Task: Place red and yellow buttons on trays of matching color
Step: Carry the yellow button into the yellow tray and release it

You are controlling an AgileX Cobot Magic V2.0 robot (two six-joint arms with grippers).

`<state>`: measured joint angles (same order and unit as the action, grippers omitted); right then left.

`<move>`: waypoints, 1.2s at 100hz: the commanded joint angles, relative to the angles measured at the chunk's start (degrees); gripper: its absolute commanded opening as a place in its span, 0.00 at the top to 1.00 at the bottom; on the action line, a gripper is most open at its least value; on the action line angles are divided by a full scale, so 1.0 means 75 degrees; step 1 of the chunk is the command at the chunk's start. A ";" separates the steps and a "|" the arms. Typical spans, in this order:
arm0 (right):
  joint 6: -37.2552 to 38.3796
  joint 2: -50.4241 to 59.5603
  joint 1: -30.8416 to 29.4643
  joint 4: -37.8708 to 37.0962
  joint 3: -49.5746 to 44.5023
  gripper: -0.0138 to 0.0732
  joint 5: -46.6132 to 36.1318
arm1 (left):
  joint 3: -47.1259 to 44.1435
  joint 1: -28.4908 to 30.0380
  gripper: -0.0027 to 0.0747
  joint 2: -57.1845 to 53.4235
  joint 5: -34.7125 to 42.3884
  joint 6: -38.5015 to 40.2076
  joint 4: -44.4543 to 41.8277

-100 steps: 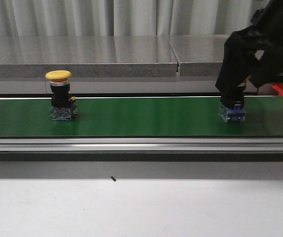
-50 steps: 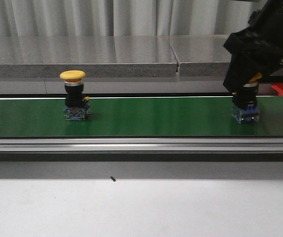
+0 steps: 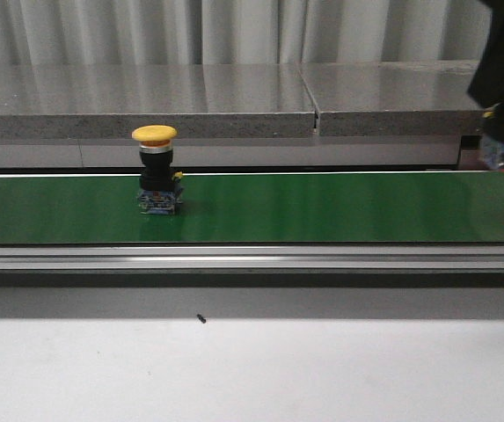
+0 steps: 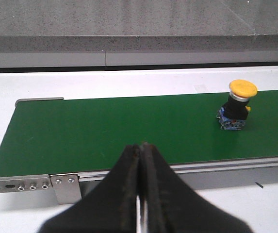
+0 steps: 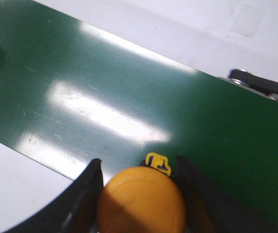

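Where belt (image 3: 322, 207) green: grey ledge (image 3: 234, 110), curtain (image 3: 234, 31) behind.

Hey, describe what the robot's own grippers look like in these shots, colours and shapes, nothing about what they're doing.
Both are matte black. The left gripper has two long fingers that taper from a broad base to narrow tips, with a thin pale seam between them. The right gripper shows two dark, curved-edged fingers in its wrist view; in the front view only a blocky black shape at the right edge. No cables or markings are visible.
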<state>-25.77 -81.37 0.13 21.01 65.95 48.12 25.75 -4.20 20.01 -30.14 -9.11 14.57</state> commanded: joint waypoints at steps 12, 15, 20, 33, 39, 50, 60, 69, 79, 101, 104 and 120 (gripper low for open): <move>0.0043 0.0925 -0.1393 0.0064 0.0049 0.59 0.0471 | 0.0212 -0.0068 0.99 0.0039 0.0529 0.0000 0.0144; 0.0043 0.1010 -0.1669 0.0064 -0.0047 0.59 0.0471 | 0.0212 -0.0068 0.99 0.0039 0.0529 0.0000 0.0144; 0.0061 0.1136 -0.2093 0.0064 -0.0233 0.59 0.0423 | 0.0212 -0.0068 0.99 0.0039 0.0529 0.0000 0.0144; 0.0212 0.1289 -0.3115 0.0064 -0.0755 0.59 0.0069 | 0.0212 -0.0068 0.99 0.0039 0.0529 0.0000 0.0144; 0.0381 0.1289 -0.3501 0.0064 -0.0961 0.59 -0.0175 | 0.0212 -0.0068 0.99 0.0039 0.0529 0.0000 0.0144; 0.0465 0.1289 -0.3939 0.0071 -0.1308 0.59 -0.0552 | 0.0212 -0.0068 0.99 0.0039 0.0529 0.0000 0.0144; 0.0470 0.1263 -0.4106 0.0071 -0.1507 0.59 -0.0846 | 0.0212 -0.0068 0.99 0.0039 0.0529 0.0000 0.0144; 0.0470 0.1124 -0.4238 0.0064 -0.1603 0.59 -0.1041 | 0.0212 -0.0068 0.99 0.0039 0.0529 0.0000 0.0144; 0.0470 0.0782 -0.4328 0.0064 -0.1645 0.59 -0.1138 | 0.0212 -0.0068 0.99 0.0039 0.0529 0.0000 0.0144; 0.0470 -0.0043 -0.4347 0.0064 -0.1645 0.59 -0.1241 | 0.0212 -0.0068 0.99 0.0039 0.0529 0.0000 0.0144; 0.0470 -0.0133 -0.4347 0.0064 -0.1645 0.59 -0.1298 | 0.0212 -0.0068 0.99 0.0039 0.0529 0.0000 0.0144; 0.0470 -0.0558 -0.4347 0.0064 -0.1817 0.59 -0.1747 | 0.0212 -0.0068 0.99 0.0039 0.0529 0.0000 0.0144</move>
<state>-22.43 -86.09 -32.11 20.45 51.82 38.57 25.75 -4.20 20.01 -30.14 -9.11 14.67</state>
